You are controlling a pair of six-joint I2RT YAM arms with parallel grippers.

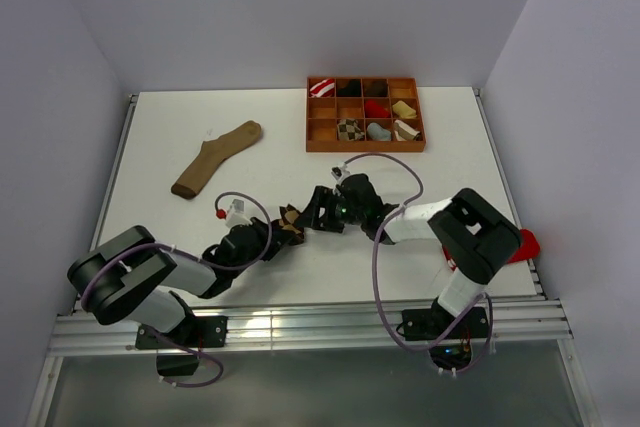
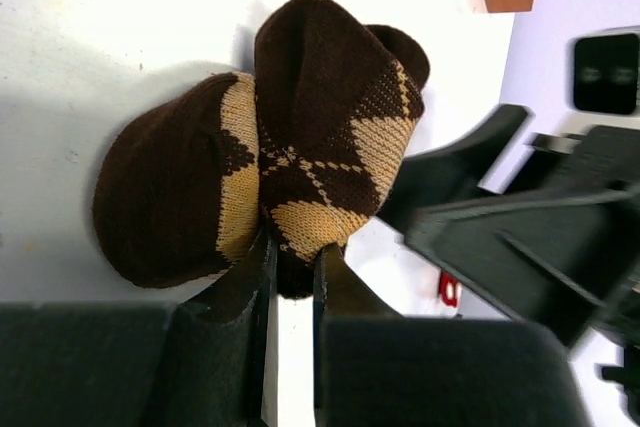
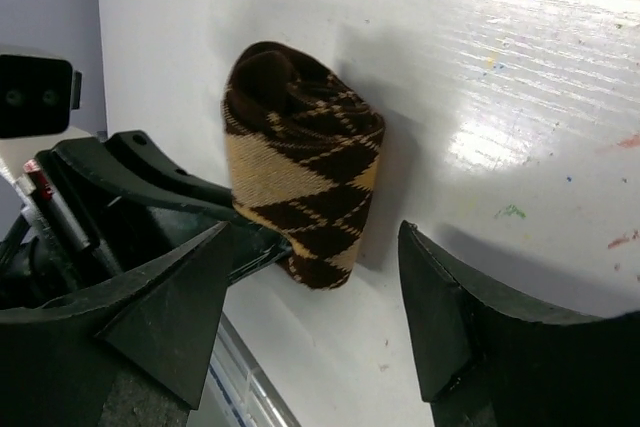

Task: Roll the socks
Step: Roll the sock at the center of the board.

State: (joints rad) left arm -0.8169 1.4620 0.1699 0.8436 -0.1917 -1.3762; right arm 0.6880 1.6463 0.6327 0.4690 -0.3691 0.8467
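Note:
A dark brown argyle sock (image 1: 291, 219) with tan diamonds sits bunched into a roll on the white table, near the front middle. In the left wrist view the sock (image 2: 320, 137) shows as two rounded folds, and my left gripper (image 2: 292, 252) is shut on its lower edge. The right wrist view has the sock (image 3: 300, 157) standing just ahead of my right gripper (image 3: 315, 237), which is open and apart from it. The left fingers (image 3: 190, 192) reach in from the left there. In the top view the right gripper (image 1: 312, 212) faces the left gripper (image 1: 283, 232) across the sock.
A wooden compartment tray (image 1: 365, 148) with several rolled socks stands at the back right. A long plain tan sock (image 1: 215, 159) lies at the back left. A red object (image 1: 524, 244) rests by the right edge, behind the right arm.

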